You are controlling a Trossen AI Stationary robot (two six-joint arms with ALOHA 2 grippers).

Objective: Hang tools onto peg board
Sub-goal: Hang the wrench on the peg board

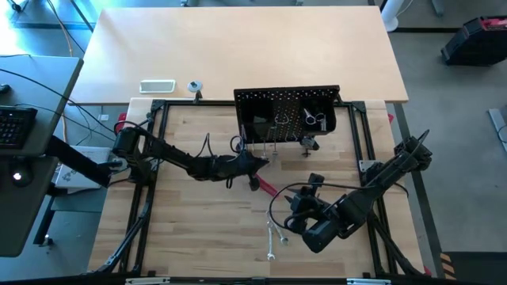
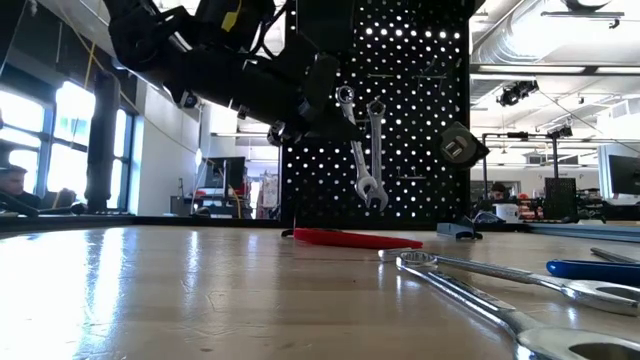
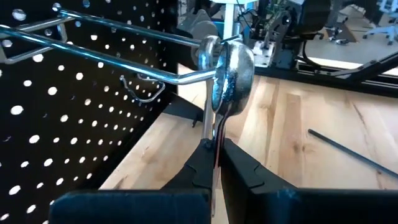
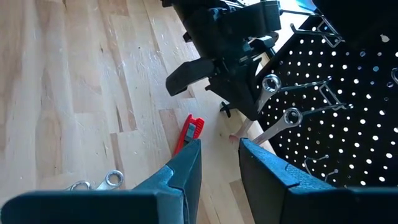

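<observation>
The left claw is pinching a slim, stiff, slippery steel wrench by its shank, threading its ring onto a peg board hook, while the right claw is hovering half-open over the bench.

A robotics lab or workshop is showing here. A wooden worktop is sitting inside a black tubular frame, with a larger pale table lying along its far edge. Beyond the worktop, the low view is taking in exposed ceiling ducts, hanging lights, tall windows, benches with monitors, and people sitting at them.
</observation>
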